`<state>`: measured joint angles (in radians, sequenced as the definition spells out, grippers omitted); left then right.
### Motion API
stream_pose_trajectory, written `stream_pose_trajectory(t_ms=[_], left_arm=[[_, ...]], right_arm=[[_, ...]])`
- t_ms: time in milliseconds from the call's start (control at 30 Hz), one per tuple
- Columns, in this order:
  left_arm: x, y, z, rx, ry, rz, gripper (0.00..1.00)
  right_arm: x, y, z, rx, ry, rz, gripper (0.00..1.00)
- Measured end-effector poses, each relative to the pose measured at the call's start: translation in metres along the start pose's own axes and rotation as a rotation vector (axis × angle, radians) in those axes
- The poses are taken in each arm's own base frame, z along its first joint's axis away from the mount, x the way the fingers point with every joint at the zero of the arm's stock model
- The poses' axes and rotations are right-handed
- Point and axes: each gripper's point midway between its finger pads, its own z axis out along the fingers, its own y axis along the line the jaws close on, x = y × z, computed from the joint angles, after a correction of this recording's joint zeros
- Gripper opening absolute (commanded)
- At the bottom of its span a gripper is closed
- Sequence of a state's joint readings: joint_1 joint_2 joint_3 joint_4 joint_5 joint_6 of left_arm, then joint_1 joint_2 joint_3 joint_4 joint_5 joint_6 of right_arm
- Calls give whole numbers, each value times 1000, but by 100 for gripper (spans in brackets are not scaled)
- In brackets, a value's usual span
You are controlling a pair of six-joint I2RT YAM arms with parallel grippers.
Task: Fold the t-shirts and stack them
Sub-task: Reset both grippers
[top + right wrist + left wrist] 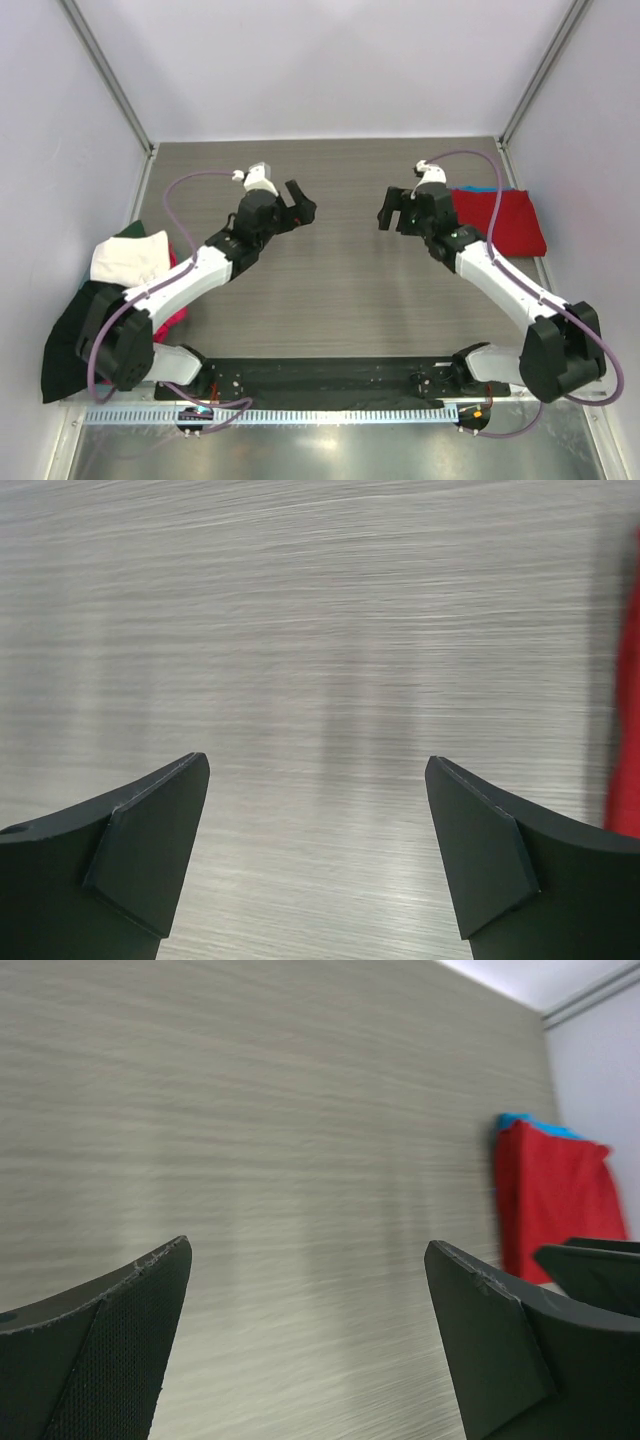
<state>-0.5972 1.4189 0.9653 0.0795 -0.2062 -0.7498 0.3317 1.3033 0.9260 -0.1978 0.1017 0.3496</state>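
Left claw (298, 206) and right claw (390, 211) both gape empty. White shirt (128, 257), uppermost of those unfolded, lies about nine o'clock from left claw, the nearer one.

Red t-shirt (500, 222) lies folded on blue t-shirt (481, 188) at right; white shirt (130, 257), black shirt (65, 345), magenta shirt (172, 318) heaped left.
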Motion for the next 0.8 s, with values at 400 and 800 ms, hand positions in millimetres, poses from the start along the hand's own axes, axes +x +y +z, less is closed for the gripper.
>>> stream_pose_trajectory(t_ms=[400,800], left_arm=[[88,105,-80,-59,4,66,100],[72,106,-83,-41,-98,133,100]], right_arm=[[80,33,-24,-107,-130,-95,99],[110,15,-6,-70,-142,-30,96]])
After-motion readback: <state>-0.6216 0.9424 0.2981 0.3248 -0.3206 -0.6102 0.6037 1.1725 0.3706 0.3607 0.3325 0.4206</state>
